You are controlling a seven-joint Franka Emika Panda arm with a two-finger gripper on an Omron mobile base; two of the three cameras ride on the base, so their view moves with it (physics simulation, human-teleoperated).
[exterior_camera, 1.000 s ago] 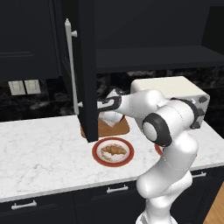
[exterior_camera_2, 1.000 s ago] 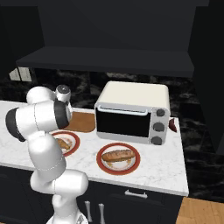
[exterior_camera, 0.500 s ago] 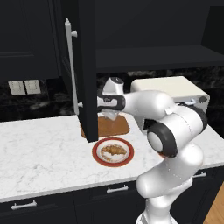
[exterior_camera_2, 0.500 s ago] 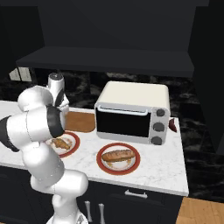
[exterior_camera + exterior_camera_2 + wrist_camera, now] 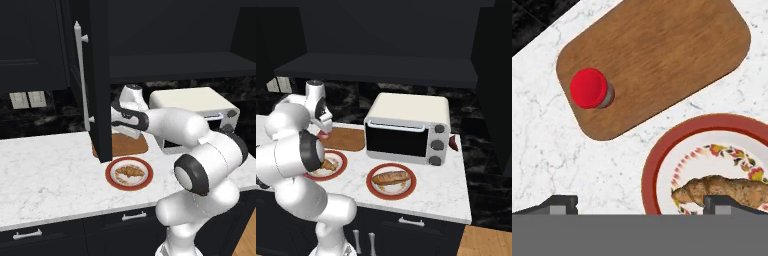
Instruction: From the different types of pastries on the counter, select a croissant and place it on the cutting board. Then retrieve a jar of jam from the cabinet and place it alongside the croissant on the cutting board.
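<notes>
From my hand view, the jar of jam (image 5: 588,88) already stands on the cutting board (image 5: 662,55), near its corner at about nine o'clock. The croissant (image 5: 727,192) lies on its red-rimmed plate (image 5: 662,165) at five o'clock, just beside the board, so I judge that half undone. My gripper (image 5: 639,202) hangs above with its jaws spread wide, holding nothing. Around it, in the base views: the open cabinet door (image 5: 97,80) close by the arm, a toaster oven (image 5: 406,127), and a second plate bearing the oblong loaf (image 5: 390,177).
</notes>
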